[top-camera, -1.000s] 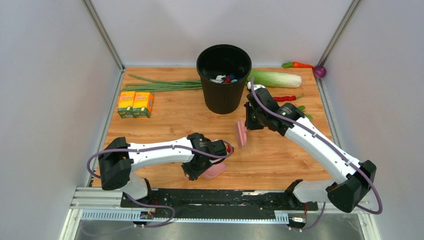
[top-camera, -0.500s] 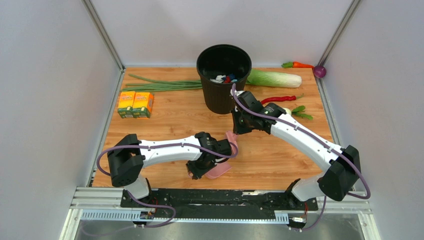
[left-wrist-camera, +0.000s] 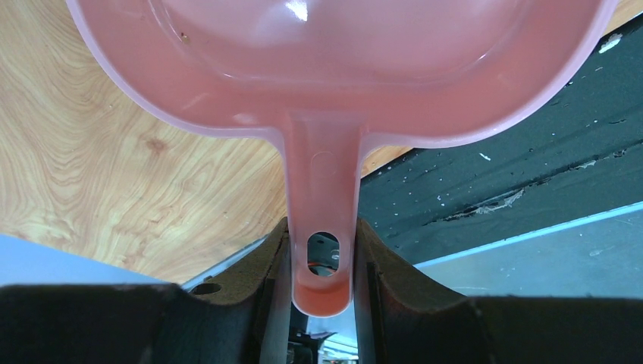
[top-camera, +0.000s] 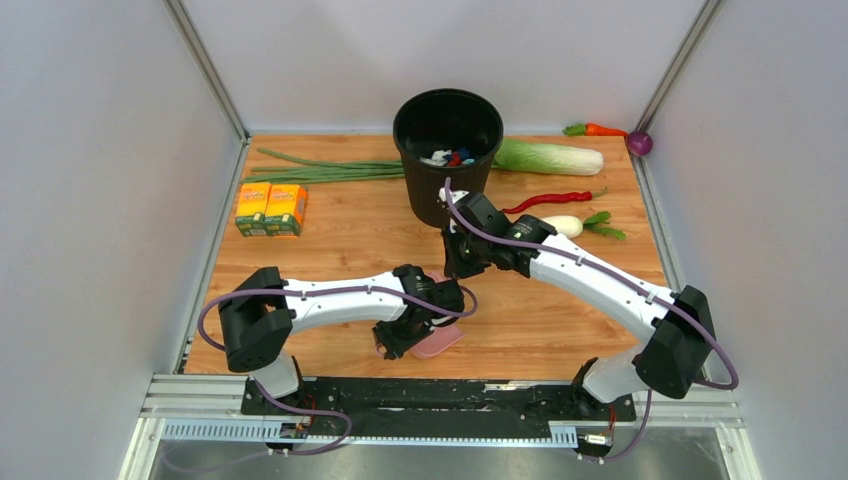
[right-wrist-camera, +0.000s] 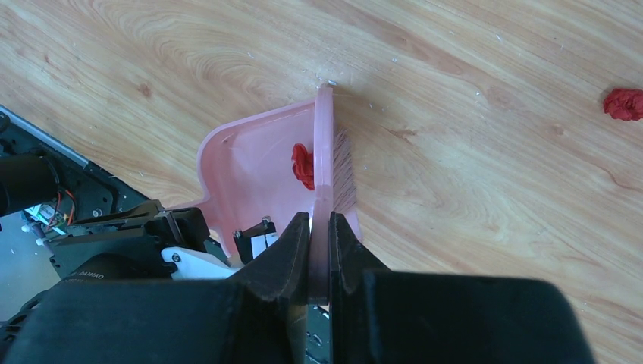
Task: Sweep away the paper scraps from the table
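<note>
— Pink plastic, both tools? Which hand has which?

— The left hand [left-wrist-camera: 322, 254] is clenched on the handle of the translucent pink plastic dustpan [left-wrist-camera: 341, 68]. The pan is low at the near edge of the light-brown wood-grain desk [top-camera: 340, 240]. The right hand [right-wrist-camera: 320, 231] is squeezed tight on the thin pink brush with short bristles [right-wrist-camera: 324, 144], and this brush stands right at the open mouth of the pan.

— And where are the scraps?

— One small crumpled red paper scrap [right-wrist-camera: 302, 165] sits inside the pan, just behind the brush. Another red paper bit [right-wrist-camera: 623, 104] lies on the bare wood, well apart from the pan, on the far side of the brush.

— Are there more?

— From above I cannot find others on the desk, but they are so tiny that I am not sure. In the tall black plastic bin [top-camera: 447, 200] at the back I see red, white and blue pieces [top-camera: 452, 157], so I judge that part of the job is done.

— How far along, then?

— Far, I think, but not finished. The loose bit is not yet swept in, and the pan is not yet emptied into the bin. The long red chili pepper [top-camera: 548, 199] to the right of the bin is no scrap.
</note>
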Action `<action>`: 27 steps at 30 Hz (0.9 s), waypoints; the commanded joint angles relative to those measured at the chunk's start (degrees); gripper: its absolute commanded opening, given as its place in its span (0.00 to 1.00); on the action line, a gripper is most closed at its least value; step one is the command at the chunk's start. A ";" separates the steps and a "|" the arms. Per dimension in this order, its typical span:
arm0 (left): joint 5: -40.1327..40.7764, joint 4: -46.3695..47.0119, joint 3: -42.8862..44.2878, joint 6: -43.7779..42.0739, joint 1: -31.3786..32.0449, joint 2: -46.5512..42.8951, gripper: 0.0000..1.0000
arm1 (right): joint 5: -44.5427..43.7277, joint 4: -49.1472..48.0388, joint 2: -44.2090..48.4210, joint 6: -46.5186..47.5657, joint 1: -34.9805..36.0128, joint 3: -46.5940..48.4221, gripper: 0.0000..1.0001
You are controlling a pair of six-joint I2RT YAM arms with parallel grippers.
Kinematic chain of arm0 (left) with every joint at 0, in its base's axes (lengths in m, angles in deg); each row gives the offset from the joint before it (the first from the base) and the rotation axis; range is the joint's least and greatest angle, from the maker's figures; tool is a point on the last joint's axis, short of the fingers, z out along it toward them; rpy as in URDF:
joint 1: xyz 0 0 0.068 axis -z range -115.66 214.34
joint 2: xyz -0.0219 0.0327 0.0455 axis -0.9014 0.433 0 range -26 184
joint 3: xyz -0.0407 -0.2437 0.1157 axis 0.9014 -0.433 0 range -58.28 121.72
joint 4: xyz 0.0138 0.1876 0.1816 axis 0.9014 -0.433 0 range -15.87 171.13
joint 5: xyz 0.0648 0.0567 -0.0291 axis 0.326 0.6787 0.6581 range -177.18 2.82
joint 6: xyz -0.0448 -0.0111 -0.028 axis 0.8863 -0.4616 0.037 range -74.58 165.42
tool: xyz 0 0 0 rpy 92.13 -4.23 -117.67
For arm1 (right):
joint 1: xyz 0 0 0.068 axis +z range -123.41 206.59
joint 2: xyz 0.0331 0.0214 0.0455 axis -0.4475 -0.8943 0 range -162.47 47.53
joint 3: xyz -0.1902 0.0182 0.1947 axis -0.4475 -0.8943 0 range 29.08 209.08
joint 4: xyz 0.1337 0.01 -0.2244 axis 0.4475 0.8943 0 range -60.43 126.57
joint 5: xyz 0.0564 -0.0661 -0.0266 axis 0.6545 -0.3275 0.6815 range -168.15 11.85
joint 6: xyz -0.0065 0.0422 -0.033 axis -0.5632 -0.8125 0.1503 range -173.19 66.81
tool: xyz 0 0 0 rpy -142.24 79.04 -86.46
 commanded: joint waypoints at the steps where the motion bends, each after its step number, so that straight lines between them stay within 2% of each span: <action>1: -0.60 1.81 1.17 -2.26 0.11 0.49 0.00 | 3.35 -1.40 0.78 -2.91 0.71 -0.27 0.00; 13: 0.45 2.51 1.00 -1.03 0.11 -0.83 0.00 | 11.18 -3.86 8.68 -3.00 0.71 -5.01 0.00; 27: 0.63 7.61 -3.83 2.48 0.11 -4.60 0.00 | 2.92 -1.14 16.25 -3.17 0.09 -6.07 0.00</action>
